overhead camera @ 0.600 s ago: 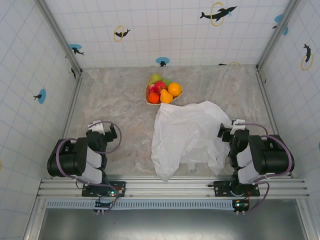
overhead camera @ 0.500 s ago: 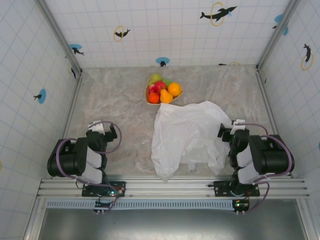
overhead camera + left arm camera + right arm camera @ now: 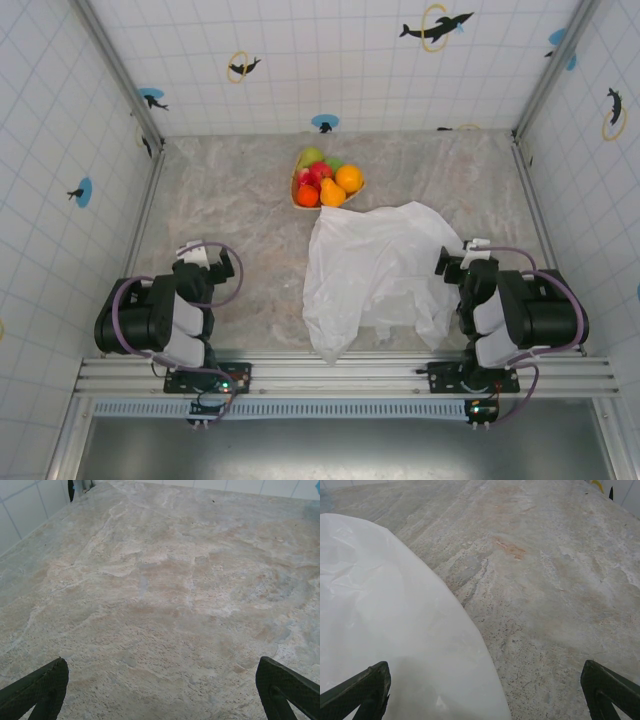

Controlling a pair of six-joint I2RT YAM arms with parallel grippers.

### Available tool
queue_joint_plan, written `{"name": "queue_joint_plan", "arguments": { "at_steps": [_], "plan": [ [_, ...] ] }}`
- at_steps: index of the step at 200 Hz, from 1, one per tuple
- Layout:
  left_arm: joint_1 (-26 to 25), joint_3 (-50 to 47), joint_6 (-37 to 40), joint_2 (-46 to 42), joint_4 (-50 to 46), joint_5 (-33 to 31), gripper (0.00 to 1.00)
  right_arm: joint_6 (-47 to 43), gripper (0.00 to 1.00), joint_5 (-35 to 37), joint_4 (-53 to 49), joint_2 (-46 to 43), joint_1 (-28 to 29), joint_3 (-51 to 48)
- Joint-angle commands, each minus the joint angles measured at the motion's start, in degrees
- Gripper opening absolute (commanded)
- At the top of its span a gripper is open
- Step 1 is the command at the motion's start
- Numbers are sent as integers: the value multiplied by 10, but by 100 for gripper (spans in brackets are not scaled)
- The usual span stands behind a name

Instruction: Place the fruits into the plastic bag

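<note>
The left gripper (image 3: 207,262) sits near the near-left corner of the table (image 3: 230,200), and in the left wrist view (image 3: 162,680) its two dark fingers (image 3: 45,685) are spread wide to either side, with bare marbled surface between them; they grip nothing and touch nothing. The right gripper (image 3: 458,264) sits close to the near edge on the right. In the right wrist view (image 3: 485,685) its fingers (image 3: 610,687) are spread just as wide and hold nothing. One finger hangs above the film of the plastic bag (image 3: 380,605) and the other over bare table; whether that finger touches the film cannot be told. The plastic bag (image 3: 375,275) lies flat and wrinkled, right of the table's middle. It runs from the near edge up toward the centre, and its right side reaches in beside the right gripper. The fruits (image 3: 325,183), red, orange, yellow-orange and green, are heaped together on a tan heart-shaped plate (image 3: 294,192) near the middle of the far edge, just beyond the bag's far border. The whole left half of the table is open from the left gripper up to the plate, and a narrower bare strip runs between the bag and the right edge
</note>
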Motion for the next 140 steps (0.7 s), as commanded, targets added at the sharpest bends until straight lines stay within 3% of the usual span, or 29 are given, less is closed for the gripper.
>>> {"name": "queue_joint_plan", "arguments": {
  "at_steps": [1, 140],
  "plan": [
    [4, -1, -6, 2, 15, 12, 98, -3, 100, -2, 27, -1, 0, -4],
    [4, -2, -5, -2, 17, 19, 98, 0, 100, 13, 28, -3, 2, -5]
  ]
}}
